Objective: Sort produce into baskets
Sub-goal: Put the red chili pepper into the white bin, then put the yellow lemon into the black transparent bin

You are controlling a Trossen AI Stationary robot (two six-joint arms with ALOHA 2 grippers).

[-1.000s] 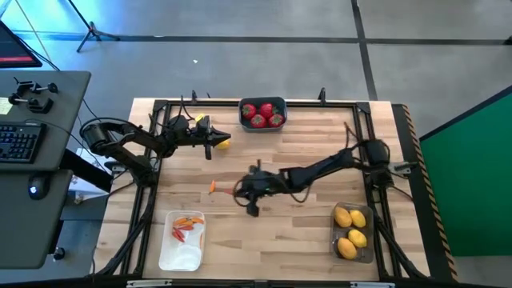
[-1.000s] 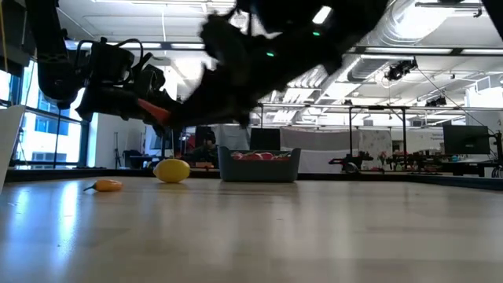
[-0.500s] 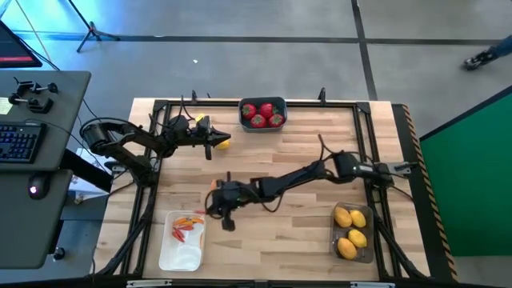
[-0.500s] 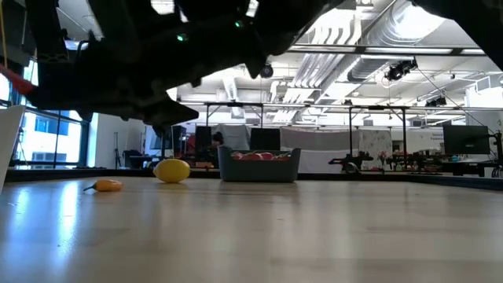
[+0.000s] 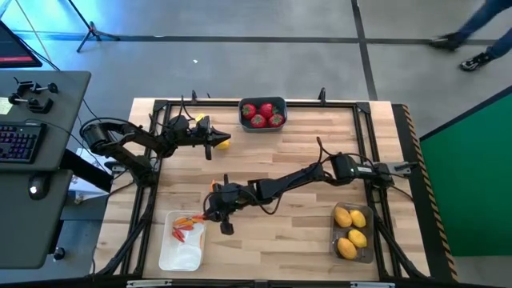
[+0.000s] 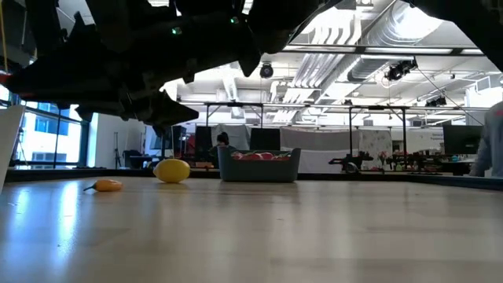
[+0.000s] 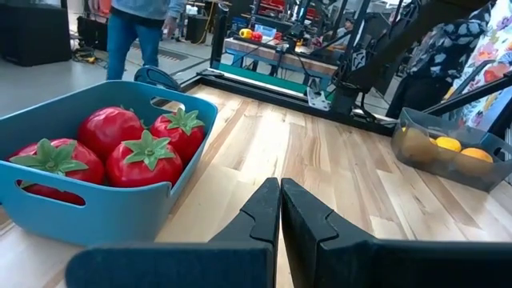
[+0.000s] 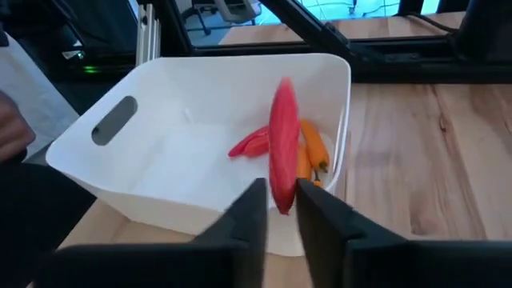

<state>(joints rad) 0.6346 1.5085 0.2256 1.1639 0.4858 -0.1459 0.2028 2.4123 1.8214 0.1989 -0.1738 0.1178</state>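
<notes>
Pale wood planks make up the table (image 5: 288, 152), framed in dark rail, with an open workshop behind it in the low view. Reaching far across, the right end effector (image 8: 276, 210) pinches a thin red pepper (image 8: 282, 140) between its fingers, the piece standing up out of the grip with its long axis running forward, away from the wrist. Directly beyond and below it lies the white basket (image 8: 112, 180), its near rim just ahead of the fingertips; several orange and red pepper pieces (image 8: 308, 152) already rest inside against the wall closest to the end effector. Judging by this, the drop calls for no more forward reach, as the pepper already clears that rim. The left end effector (image 7: 280, 210) waits with fingers pressed together and empty, just beside the blue basket (image 7: 120, 216) holding the red tomatoes (image 7: 144, 156); a yellow lemon (image 5: 223, 143) lies on the table below its fingers. The grey basket (image 5: 353, 234) of lemons sits well apart from both.
</notes>
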